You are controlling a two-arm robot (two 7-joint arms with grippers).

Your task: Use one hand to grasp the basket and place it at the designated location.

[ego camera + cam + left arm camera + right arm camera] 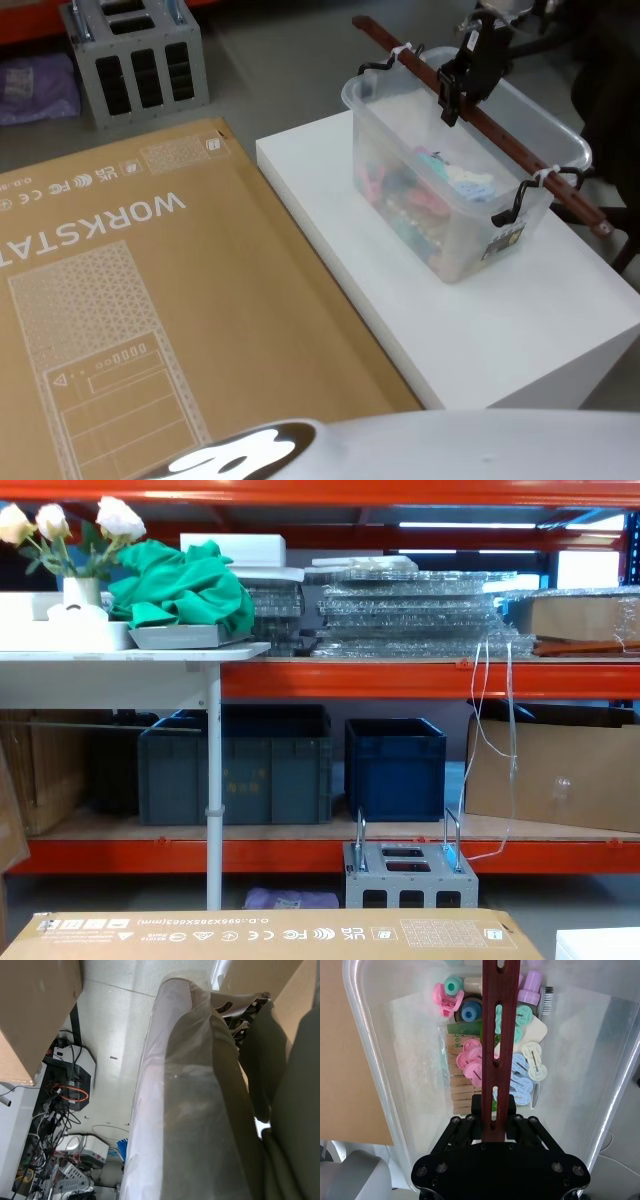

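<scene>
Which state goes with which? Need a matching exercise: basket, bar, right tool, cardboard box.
Things:
1. basket
2. bar
3. right tool
4. cardboard box

States:
A. clamped shut on the bar
B. lies flat, left of the white table
C. stands on the white table
D. red-brown, spans the basket's top

Pairs: 1-C, 2-D, 3-A, 4-B
</scene>
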